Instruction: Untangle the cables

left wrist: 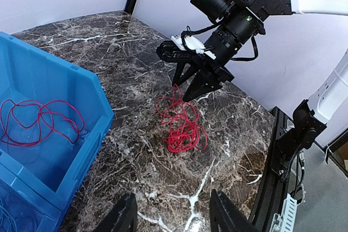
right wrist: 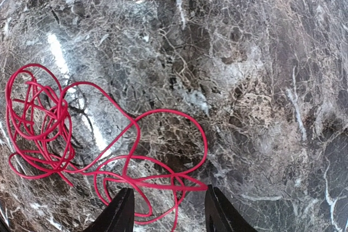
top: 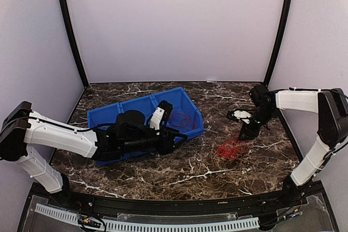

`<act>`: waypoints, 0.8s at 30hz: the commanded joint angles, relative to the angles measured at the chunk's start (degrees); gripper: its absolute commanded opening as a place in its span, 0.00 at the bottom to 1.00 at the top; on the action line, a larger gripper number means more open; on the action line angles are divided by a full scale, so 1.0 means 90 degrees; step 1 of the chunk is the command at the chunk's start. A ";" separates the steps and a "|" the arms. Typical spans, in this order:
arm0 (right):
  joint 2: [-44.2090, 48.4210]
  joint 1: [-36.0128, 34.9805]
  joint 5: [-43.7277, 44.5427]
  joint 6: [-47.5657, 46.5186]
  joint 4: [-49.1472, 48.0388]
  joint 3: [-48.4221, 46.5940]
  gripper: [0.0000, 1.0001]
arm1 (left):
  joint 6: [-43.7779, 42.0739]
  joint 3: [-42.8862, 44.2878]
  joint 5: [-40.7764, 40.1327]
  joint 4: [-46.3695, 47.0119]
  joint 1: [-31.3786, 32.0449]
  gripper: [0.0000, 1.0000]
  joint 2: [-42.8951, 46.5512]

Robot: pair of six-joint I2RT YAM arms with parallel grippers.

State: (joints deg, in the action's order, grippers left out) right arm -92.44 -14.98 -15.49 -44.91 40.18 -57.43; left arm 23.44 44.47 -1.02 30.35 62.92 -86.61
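One red cable (top: 232,148) lies in a loose bunch on the marble table, right of centre. My right gripper (top: 249,131) hangs just over its upper edge, pointing down. In the right wrist view that cable (right wrist: 81,145) spreads left of the black fingers (right wrist: 120,210). Several of its loops cross the gap of the right gripper (right wrist: 167,213), whose jaws stand apart. Another red cable (top: 182,120) lies inside the blue bin (top: 109,115). My left gripper (top: 178,140) sits at the bin's right end, open and holding nothing (left wrist: 174,215), and faces the table cable (left wrist: 182,126).
The left arm lies across the blue bin (left wrist: 81,134), where the second red cable (left wrist: 41,123) rests on the floor. A black rail (left wrist: 283,150) borders the table's near edge. White walls with black corner posts (top: 70,31) close in the back and sides.
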 commanded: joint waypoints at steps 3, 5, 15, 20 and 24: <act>0.0027 0.0014 0.0212 0.0100 -0.0176 -0.0205 0.47 | 0.0051 0.0264 0.0252 0.0132 0.0021 0.47 -0.0112; -0.0005 0.0014 0.0306 0.0128 -0.0219 -0.0203 0.48 | 0.0052 0.0293 0.0326 0.0126 0.0021 0.47 -0.0145; -0.0117 -0.0045 -0.0522 0.0153 -0.0098 -0.0383 0.40 | 0.0005 0.0458 0.0365 0.0052 0.0026 0.47 -0.0315; 0.0126 -0.0157 -0.0868 0.0186 0.0027 -0.0344 0.18 | -0.0041 0.0728 -0.0095 -0.0539 0.0040 0.47 -0.0581; 0.0366 -0.0195 -0.1005 0.0155 0.0341 -0.0336 0.00 | -0.0166 0.0840 -0.0020 -0.0479 0.0049 0.48 -0.0711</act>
State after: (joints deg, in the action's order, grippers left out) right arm -92.53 -16.08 -21.10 -43.66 39.92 -59.57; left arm 23.24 49.98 -0.64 27.29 62.92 -92.07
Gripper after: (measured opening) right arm 0.053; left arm 0.477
